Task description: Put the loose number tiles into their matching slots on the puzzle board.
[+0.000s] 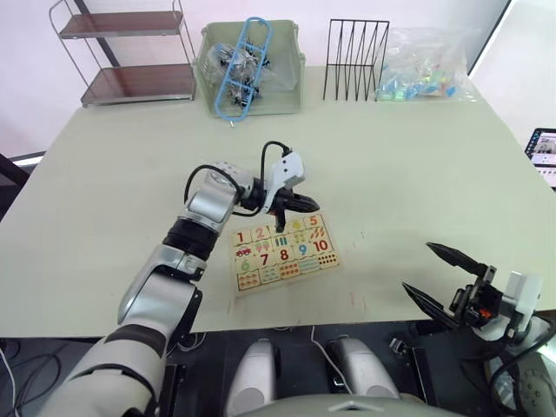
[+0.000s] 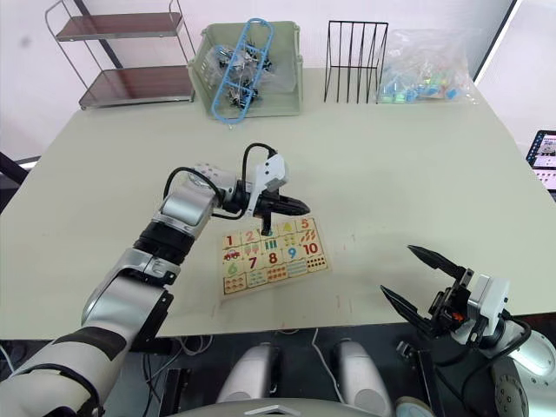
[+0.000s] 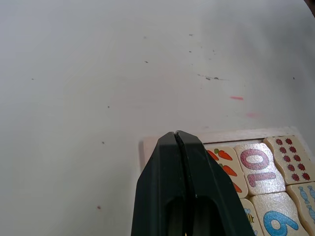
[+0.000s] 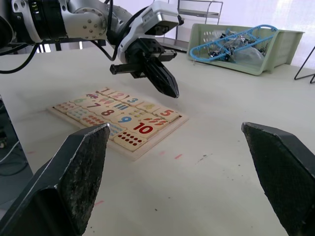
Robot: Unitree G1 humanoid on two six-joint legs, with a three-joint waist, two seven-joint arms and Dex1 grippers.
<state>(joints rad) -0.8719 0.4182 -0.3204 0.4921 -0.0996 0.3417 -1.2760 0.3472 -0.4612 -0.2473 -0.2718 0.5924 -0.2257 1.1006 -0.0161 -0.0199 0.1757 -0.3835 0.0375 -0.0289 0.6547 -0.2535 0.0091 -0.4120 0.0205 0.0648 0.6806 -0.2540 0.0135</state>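
The puzzle board [image 1: 333, 261] lies flat near the table's front middle. Number tiles lie in the row along its far edge, from the 1 [image 1: 241, 237] to the 5 [image 1: 313, 221], and they cover that row's slots. My left gripper [image 1: 318, 207] hovers just above the board's far edge near the 5, shut with nothing in it. In the left wrist view the shut fingertips [image 3: 175, 135] stand over the board's rim beside the carrot tile [image 3: 224, 162] and the 10 [image 3: 258, 164]. Over the table's front right part my right gripper [image 1: 432, 276] is open and empty.
Along the table's far side stand a metal shelf [image 1: 130, 56], a green basket [image 1: 252, 69] with blue hangers, a black wire rack [image 1: 356, 61] and a clear bag of coloured pieces [image 1: 426, 74]. A screen [image 1: 543, 152] shows at the right edge.
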